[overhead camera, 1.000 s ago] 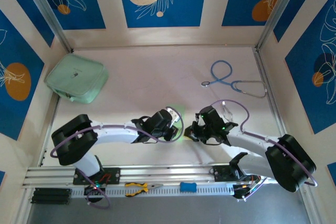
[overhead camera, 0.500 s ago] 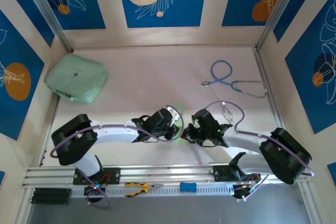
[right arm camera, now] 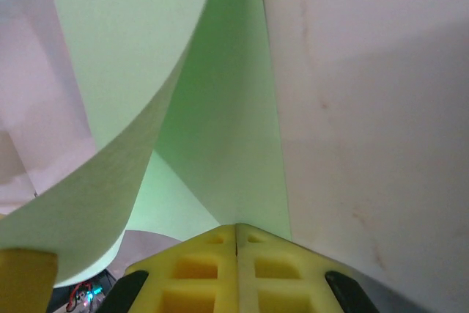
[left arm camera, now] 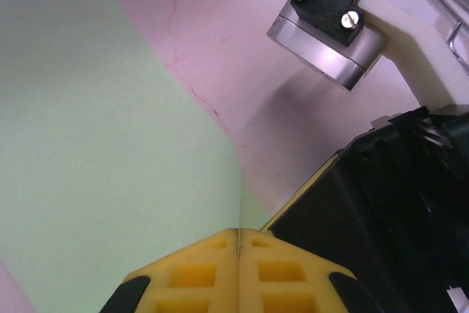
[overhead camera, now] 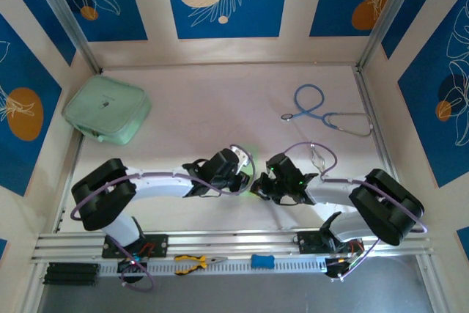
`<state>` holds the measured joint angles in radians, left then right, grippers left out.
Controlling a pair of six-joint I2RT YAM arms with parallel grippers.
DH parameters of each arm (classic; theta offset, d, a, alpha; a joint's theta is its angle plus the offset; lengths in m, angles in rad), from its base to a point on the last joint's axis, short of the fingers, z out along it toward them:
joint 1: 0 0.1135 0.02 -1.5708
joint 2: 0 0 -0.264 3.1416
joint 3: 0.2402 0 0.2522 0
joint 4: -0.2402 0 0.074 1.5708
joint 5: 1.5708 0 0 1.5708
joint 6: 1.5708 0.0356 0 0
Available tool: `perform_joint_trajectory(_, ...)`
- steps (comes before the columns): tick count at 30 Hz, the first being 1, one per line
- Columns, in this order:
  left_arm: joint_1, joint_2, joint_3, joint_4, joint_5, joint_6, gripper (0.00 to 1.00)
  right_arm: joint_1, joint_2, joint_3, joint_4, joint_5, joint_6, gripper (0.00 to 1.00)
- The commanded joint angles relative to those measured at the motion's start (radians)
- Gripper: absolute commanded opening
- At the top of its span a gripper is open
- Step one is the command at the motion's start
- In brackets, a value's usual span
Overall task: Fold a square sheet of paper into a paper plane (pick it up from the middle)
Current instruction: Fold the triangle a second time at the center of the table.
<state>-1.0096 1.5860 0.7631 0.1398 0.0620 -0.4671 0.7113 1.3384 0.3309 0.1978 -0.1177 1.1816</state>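
Top external view: both arms reach in to a spot just toward 6 o'clock of the table's (overhead camera: 205,100) centre. Left gripper (overhead camera: 245,175) & right gripper (overhead camera: 261,184) sit tip to tip, nearly touching, w/ the square sheet of paper (overhead camera: 251,161) between them. Only a small pale-green patch of it shows, at 12 o'clock of the two tips. Mint pouch (overhead camera: 106,111) lies well apart at 10 o'clock of the table and blue stethoscope (overhead camera: 322,111) at 2 o'clock, both flat on the surface. Yellow-handled pliers (overhead camera: 192,261) rest on the rail at 6 o'clock, betw. the arm bases.

Left wrist view: left gripper (left arm camera: 239,231) has its yellow fingers (left arm camera: 209,254) pressed together, no gap. The sheet (left arm camera: 110,144) spreads from 6 o'clock up to 10 o'clock and its edge runs straight into the seam betw. the pads, so it's pinched there. Right gripper's black body sits just beside, at 4 o'clock.

Right wrist view: right gripper (right arm camera: 236,226) is also fully closed, fingers flush, w/ paper (right arm camera: 227,144) coming out of the seam toward 12 o'clock, so it's clamped here too. Sheet isn't flat: one part curls over at 10–11 o'clock, shading the layer beneath. A yellow bit sits in the 8 o'clock corner, prob. the other gripper's finger, can't tell for sure. Whether the paper has a crease: can't tell.
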Motion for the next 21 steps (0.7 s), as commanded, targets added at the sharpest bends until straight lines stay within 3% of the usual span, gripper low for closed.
perform_joint_trajectory(1, 0.019, 0.029, 0.008, 0.038, 0.066, -0.013, 0.04, -0.030, -0.045, -0.041, -0.113, 0.038, -0.041, 0.00)
perform_joint_trajectory(6, 0.028, 0.072, 0.037, 0.044, 0.167, -0.004, 0.09, -0.054, -0.088, -0.036, -0.137, 0.013, -0.075, 0.00)
perform_joint_trajectory(21, 0.048, 0.094, 0.048, 0.029, 0.246, -0.008, 0.16, -0.074, -0.106, -0.036, -0.146, -0.007, -0.082, 0.00)
